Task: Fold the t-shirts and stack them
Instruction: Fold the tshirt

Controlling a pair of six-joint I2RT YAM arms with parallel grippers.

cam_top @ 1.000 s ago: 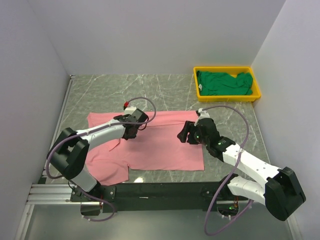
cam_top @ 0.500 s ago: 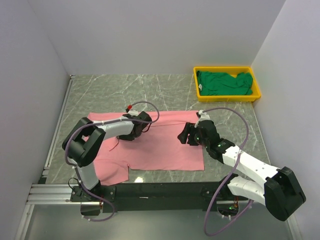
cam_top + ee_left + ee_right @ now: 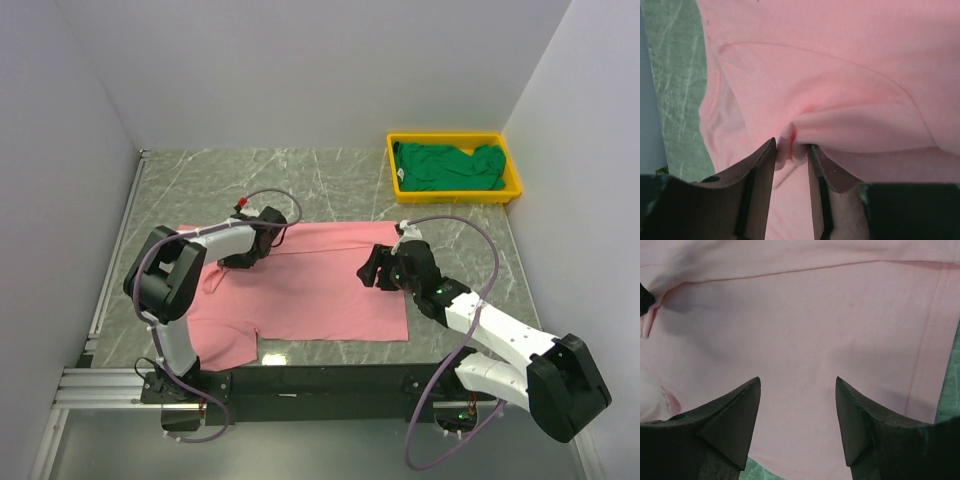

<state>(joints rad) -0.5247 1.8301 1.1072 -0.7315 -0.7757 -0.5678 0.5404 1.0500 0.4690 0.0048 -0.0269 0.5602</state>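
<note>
Pink t-shirt point(image 3: 840, 75) fold in left gripper point(image 3: 791, 146)

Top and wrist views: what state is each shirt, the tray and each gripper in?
Pink shirt: spread on the table, one fold bunched up.
Green shirt: crumpled in the tray.
Tray: holds the green shirt.
Left gripper: part open around a pink shirt fold.
Right gripper: open over the pink shirt, empty.
</note>
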